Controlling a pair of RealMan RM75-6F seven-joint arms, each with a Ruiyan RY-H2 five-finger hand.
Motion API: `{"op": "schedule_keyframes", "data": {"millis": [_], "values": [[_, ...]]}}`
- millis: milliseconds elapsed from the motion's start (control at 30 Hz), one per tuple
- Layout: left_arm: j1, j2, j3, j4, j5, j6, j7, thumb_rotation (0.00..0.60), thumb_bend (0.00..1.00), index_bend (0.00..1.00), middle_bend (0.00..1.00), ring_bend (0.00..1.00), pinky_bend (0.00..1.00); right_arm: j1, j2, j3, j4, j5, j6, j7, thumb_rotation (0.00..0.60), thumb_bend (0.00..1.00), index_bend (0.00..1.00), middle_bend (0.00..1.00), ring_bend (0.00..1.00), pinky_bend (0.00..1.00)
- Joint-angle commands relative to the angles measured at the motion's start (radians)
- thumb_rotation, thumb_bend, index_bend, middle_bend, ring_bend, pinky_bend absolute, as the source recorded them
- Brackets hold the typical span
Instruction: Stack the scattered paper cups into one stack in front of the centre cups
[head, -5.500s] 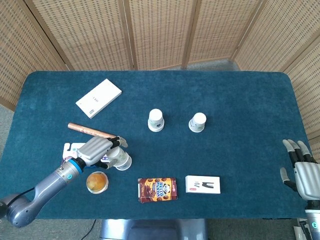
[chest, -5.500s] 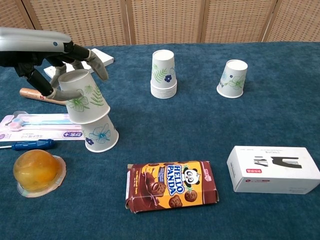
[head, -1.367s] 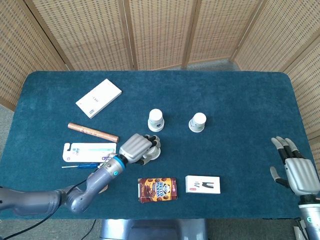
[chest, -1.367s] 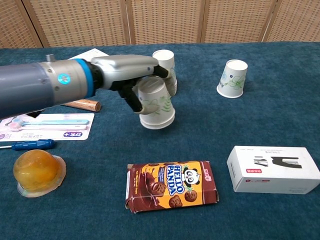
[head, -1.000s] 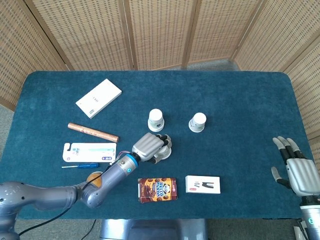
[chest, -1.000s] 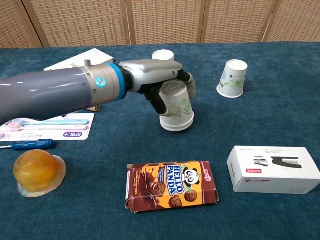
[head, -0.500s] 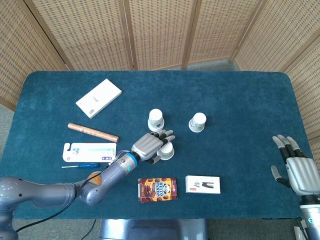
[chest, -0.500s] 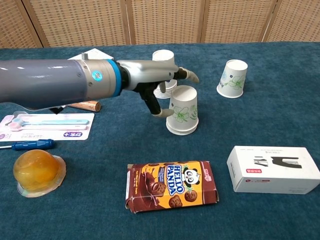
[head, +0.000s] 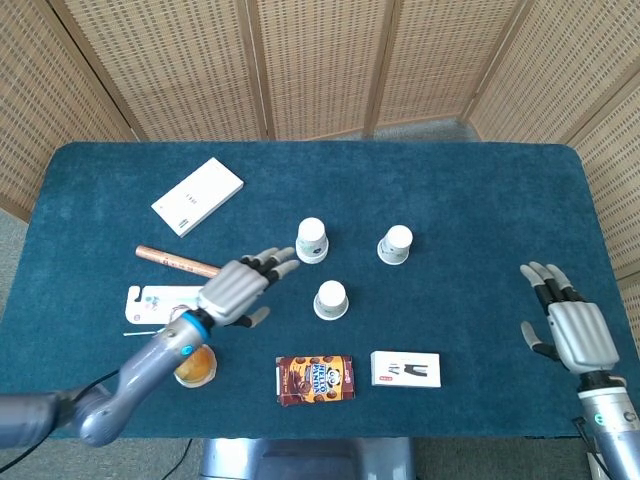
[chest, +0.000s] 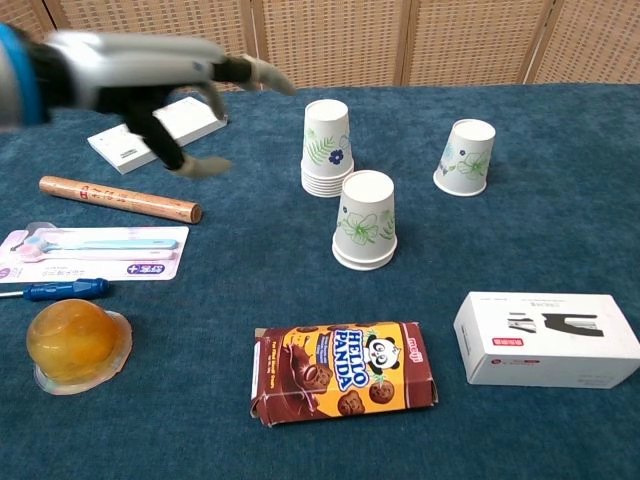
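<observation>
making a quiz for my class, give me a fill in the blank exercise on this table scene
1. The left hand holds ____.
2. The new cup stack stands upside down in front of the ____ cups.
3. The lone cup to the right of the centre stack stands on its ____.
4. The biscuit box lies to the ____ of the white box in the chest view.

Missing words: nothing; centre; rim; left

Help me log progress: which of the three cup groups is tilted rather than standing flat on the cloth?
None: the lone cup at back right, the tall centre stack and the short stack in front of it stand flat.
</observation>
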Motion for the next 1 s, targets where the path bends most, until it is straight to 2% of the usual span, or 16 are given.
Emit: {"op": "schedule_keyframes", "data": {"millis": [33, 267, 467, 833, 1000], "values": [[0.093, 0.108, 0.055, -0.087, 0.107, 0.091, -0.038, 0.600, 0.46, 0.00, 0.00, 0.00, 0.22, 0.024, -0.017, 0.006, 0.013, 0.015, -0.033, -0.012, 0.600, 0.45, 0.00, 0.00, 0.00, 0.29], [0.248, 0.235, 0.124, -0.120, 0.301, 0.232, -0.181, 0.600, 0.46, 0.00, 0.00, 0.00, 0.22, 0.081, -0.059, 0.020, 0.033, 0.054, -0.107, -0.057, 0.600, 0.44, 0.00, 0.00, 0.00, 0.26], [0.342, 0.289, 0.163, -0.096, 0.414, 0.313, -0.265, 0.600, 0.46, 0.00, 0.00, 0.00, 0.22, 0.141, -0.112, 0.044, 0.052, 0.093, -0.171, -0.084, 0.599, 0.45, 0.00, 0.00, 0.00, 0.26], [0.416, 0.323, 0.157, -0.075, 0.495, 0.368, -0.341, 0.600, 0.46, 0.00, 0.00, 0.00, 0.22, 0.265, -0.205, 0.091, 0.126, 0.183, -0.301, -0.113, 0.600, 0.44, 0.00, 0.00, 0.00, 0.26], [0.428, 0.324, 0.149, -0.072, 0.510, 0.360, -0.345, 0.600, 0.46, 0.00, 0.00, 0.00, 0.22, 0.319, -0.243, 0.110, 0.176, 0.220, -0.351, -0.126, 0.600, 0.45, 0.00, 0.00, 0.00, 0.26]]}}
